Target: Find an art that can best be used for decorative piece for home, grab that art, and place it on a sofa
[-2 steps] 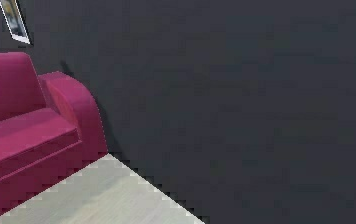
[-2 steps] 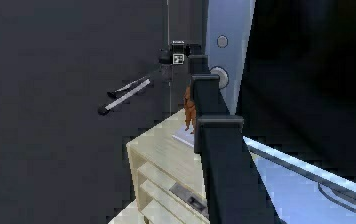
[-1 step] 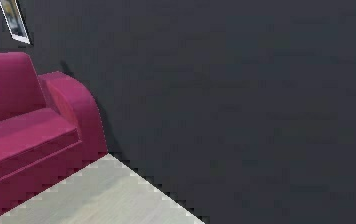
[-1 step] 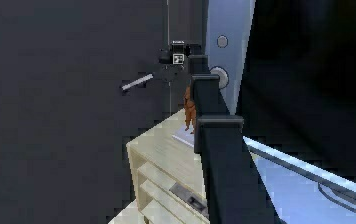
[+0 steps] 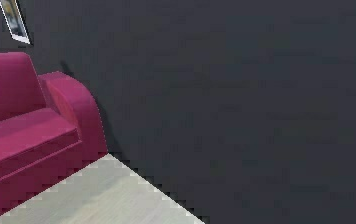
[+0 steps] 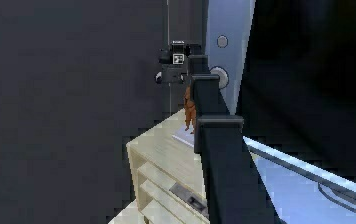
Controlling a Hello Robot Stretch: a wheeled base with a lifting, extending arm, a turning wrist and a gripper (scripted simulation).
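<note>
Working the arm toward the orange figurine looks like my step now; I'd swing slowly, arm clear of the dark wall (image 5: 236,90). The gripper (image 6: 164,72) isn't holding the small orange piece (image 6: 189,108) below it.

From my seat the arm (image 6: 218,150) is a chunky, dark square bar in stepped segments. Up at its 11 o'clock end there's a small white square (image 6: 175,58) with black marks beside the dark gripper (image 6: 164,72).
</note>
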